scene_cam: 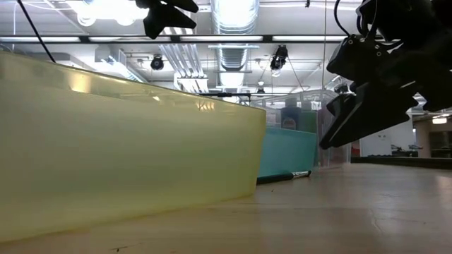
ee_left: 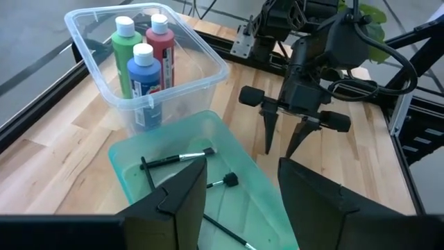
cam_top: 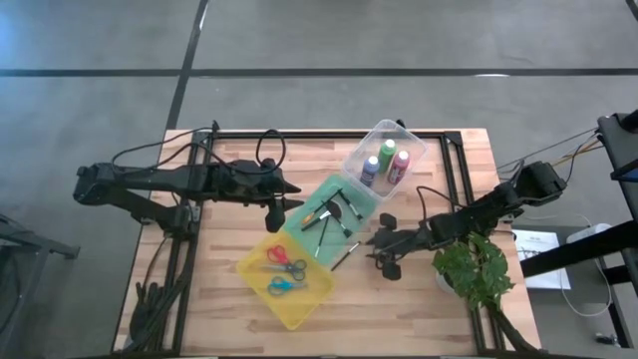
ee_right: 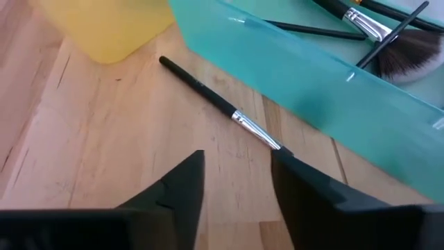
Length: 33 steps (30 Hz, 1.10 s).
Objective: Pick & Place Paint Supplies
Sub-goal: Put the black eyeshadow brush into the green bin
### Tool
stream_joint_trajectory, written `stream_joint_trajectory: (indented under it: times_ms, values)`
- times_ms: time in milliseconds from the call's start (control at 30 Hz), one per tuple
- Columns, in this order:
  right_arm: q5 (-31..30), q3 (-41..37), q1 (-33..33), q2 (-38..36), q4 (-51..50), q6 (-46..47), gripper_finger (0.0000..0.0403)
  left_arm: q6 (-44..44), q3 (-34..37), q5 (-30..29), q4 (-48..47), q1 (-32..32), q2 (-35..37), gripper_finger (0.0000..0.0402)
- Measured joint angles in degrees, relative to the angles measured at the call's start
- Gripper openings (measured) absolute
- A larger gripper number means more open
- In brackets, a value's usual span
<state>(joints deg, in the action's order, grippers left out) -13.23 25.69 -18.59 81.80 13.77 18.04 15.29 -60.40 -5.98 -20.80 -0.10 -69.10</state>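
A thin dark-handled brush (ee_right: 215, 97) lies flat on the wooden table beside the green bin (cam_top: 329, 214), and shows as brush (cam_top: 344, 257) from above. My right gripper (ee_right: 237, 156) stands open, low over the brush's bristle end, fingers slanting down. My left gripper (ee_left: 241, 163) hovers open above the green bin, where other brushes (ee_left: 177, 160) lie. The green, red and blue paint bottles (ee_left: 142, 59) stand upright in the clear bin (cam_top: 384, 160). Red and blue scissors (cam_top: 286, 274) lie in the yellow bin (cam_top: 254, 261). My right gripper has one fingertip (ee_right: 291, 170) right at the brush's bristle end (ee_right: 276, 144), coming slanting down from the table's right side. I cannot tell whether it touches. The brush lies flat on the table, not between the fingers.
A leafy plant (cam_top: 478, 269) stands at the table's right near corner, next to my right arm. The three bins sit in a diagonal row across the table's middle. Bare wood (cam_top: 224, 219) lies to their left and along the near edge.
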Motion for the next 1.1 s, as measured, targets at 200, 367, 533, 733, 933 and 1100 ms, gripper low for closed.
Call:
stream_joint_trajectory:
  times_ms: [200,367,533,733,933,1100]
  values:
    - [-0.22,0.0,0.12,0.0,0.01,-0.21,0.0108,0.22,0.0,0.0,-0.02,-0.02,0.0,0.0184]
    - [-0.29,-0.02,0.6,1.54,0.2,-2.09,0.0101,0.22,0.0,0.0,-0.02,-0.02,0.0,0.0184]
    - [-0.29,0.0,0.66,6.56,4.41,-3.51,0.0101,1.0,0.0,-0.02,-0.02,-0.02,0.0,0.0184]
    - [-0.45,0.8,0.63,10.32,8.36,-4.52,0.0101,2.64,0.0,0.0,-0.04,-0.27,0.0,0.0184]
    - [-3.08,0.76,0.59,8.61,8.18,-5.97,0.0101,2.79,0.0,0.15,-0.17,-0.74,0.0,0.0184]
    - [-6.23,0.66,1.07,8.95,8.34,-7.47,0.0101,2.8,0.0,0.12,-0.15,-0.79,0.0,0.0184]
